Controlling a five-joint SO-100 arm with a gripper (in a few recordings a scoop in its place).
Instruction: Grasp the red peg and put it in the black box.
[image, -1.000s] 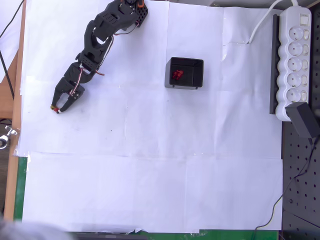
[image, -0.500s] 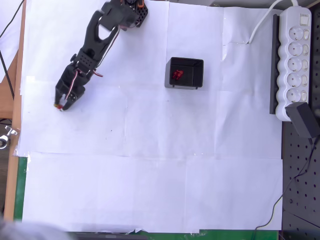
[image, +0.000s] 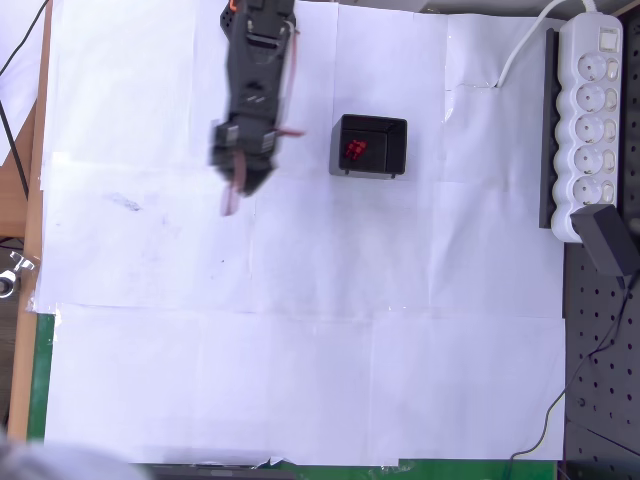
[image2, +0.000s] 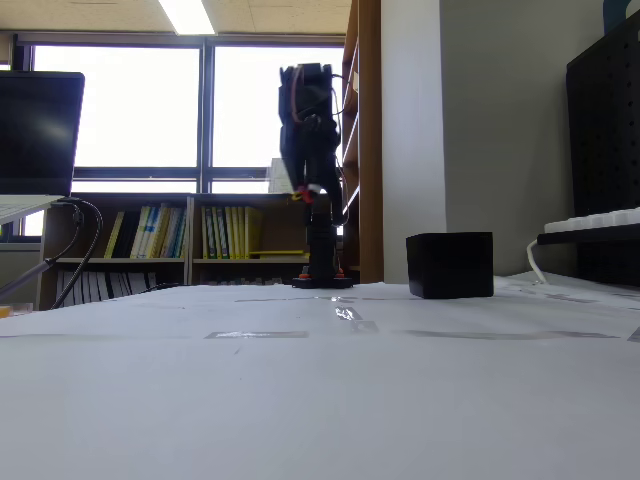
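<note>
My black arm reaches down from the top of the overhead view, blurred by motion, and my gripper (image: 234, 193) hangs left of the black box (image: 396, 146). Its jaws are shut, and the pale reddish smear there is the gripper's cable; the red peg (image: 230, 203) is hidden from above. In the fixed view the gripper (image2: 305, 194) is raised well above the table, with the red peg (image2: 302, 196) showing as a small red spot at its tip. The black box (image2: 450, 265) stands to its right. A clump of red pegs (image: 354, 150) lies inside the box.
A white power strip (image: 590, 110) with a black adapter (image: 610, 242) and a black rail (image: 547, 130) line the right edge. White paper (image: 300, 350) covers the table. A wooden edge (image: 35, 200) runs down the left. A dark screen (image2: 40, 130) stands at the left.
The gripper shut on the red peg at the left of the paper, lifted it and swung right towards the black box. Where the peg lay, the paper is now bare.
</note>
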